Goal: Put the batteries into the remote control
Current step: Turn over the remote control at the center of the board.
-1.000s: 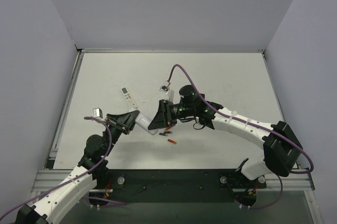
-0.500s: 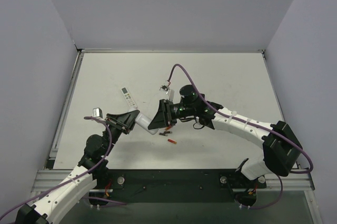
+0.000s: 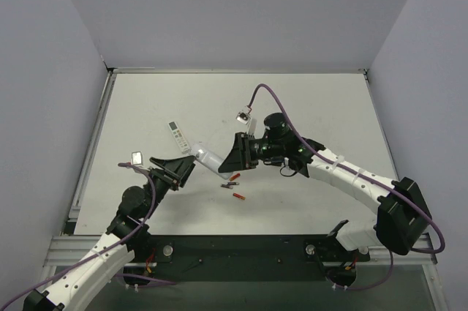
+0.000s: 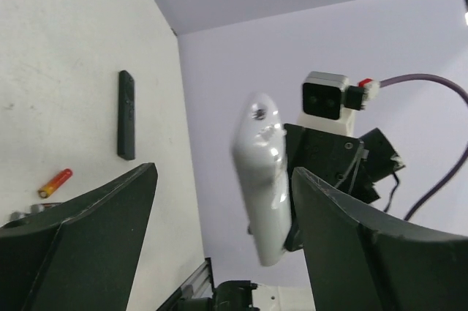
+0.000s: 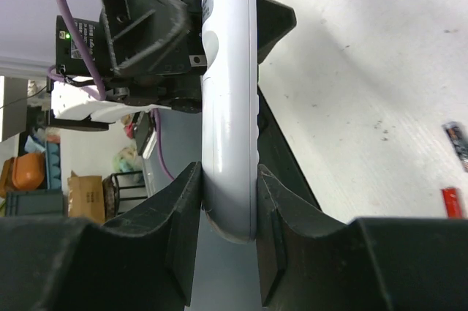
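- left gripper is seen wide open with nothing grasped; its jaws stand on either side of the remote's free end, apart from it.
- spare remote is laid flat on table, near the left gripper on its far side; it is not to be picked.
- remote is held off the table, between the two grippers.
- right gripper is clenched on the remote near one end.
- Step is judged a regrasp, so the back recess can be reached. The clamp should be kept firm, the left jaws drawn clear without brushing the remote, and the recess side turned up.
- red cell and dark cell are scattered on the table near the right gripper; black remote is seen well apart.
- Blue batteries are not made out in any view.
- No brand, label or writing can be read.
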You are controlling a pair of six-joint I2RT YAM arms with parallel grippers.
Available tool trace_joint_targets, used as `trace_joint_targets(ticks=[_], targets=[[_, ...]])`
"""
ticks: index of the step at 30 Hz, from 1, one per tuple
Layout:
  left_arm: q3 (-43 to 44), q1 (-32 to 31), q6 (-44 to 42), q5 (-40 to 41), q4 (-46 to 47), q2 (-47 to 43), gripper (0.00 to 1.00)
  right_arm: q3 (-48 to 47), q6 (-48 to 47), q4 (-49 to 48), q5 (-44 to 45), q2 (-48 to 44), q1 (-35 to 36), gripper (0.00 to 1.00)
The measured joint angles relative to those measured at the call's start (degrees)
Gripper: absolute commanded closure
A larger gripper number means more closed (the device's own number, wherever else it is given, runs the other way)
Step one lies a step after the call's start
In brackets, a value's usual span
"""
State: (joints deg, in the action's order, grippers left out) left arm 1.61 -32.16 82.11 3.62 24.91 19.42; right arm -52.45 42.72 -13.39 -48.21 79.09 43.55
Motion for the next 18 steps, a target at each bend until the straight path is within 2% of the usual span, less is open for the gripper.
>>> trace_joint_targets(ticks=[3, 7, 12, 18], targets=[[0.11, 0.0, -2.62, 0.0, -4.76, 0.02, 0.14, 0.46, -2.29, 2.69, 0.44, -2.54, -2.8, 1.0], [4.98, 0.0, -9.7, 1.84, -20.09, 0.35, 0.13, 0.48, -8.46, 12.22, 6.12, -6.34, -8.24, 1.0], [17.31, 0.0, -21.51, 7.21, -36.87, 1.31, 0.12, 0.48, -16.81, 26.71, 18.1, -9.42, -17.07, 1.0], [29.4, 0.0, -35.6, 15.3, -48.0, 1.84, 0.09, 0.48, -22.8, 36.3, 38.75, -8.07, -25.22, 1.0]])
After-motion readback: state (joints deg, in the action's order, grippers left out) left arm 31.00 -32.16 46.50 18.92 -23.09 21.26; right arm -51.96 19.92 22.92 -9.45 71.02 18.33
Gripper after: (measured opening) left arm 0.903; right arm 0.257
